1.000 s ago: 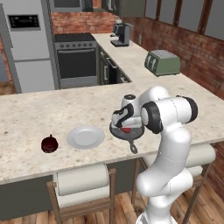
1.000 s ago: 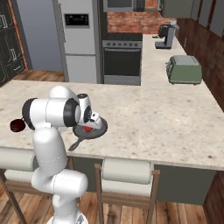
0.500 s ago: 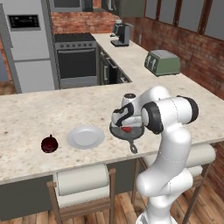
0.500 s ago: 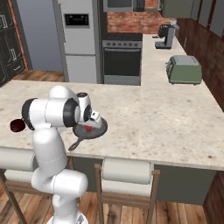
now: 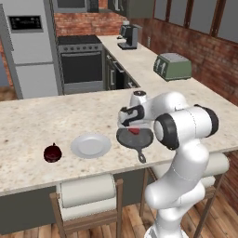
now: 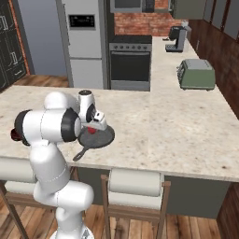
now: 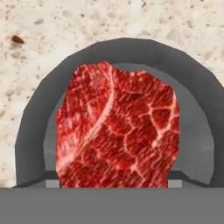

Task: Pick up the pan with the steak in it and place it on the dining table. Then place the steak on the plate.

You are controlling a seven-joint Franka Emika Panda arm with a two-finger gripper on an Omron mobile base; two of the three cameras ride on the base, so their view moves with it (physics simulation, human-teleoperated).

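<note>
The dining table (image 5: 28,125) is stretching across both base views, its beige speckled top carrying everything the task concerns. Beyond it a fridge (image 5: 28,44), a stove (image 5: 81,58) and a side counter with a green toaster (image 5: 173,66) and a dark coffee maker (image 5: 128,36) are standing well apart from the hand; the fridge's small dark panel is showing pale marks too blurred to read. Two stools (image 5: 88,190) are sitting under the table's near edge.

The pan (image 5: 135,138) is resting on the table directly beneath the gripper (image 5: 132,125), its short handle pointing toward the robot's base and the near edge, so its long axis is running from the hand back toward the stools. The plate (image 5: 90,145) is lying to the left of the jaws in the left base view, near the pan but apart from it. A dark red ball (image 5: 52,153) is sitting further left, beyond the plate.

The steak (image 7: 118,127) is held between the jaws just above the pan, looming large in the hand view, with its longer side running up and down that view and pale marbling lines crossing it. The hand's own body is blocking most of the steak in the base views, leaving a red sliver. The jaws are gripping the steak.
</note>
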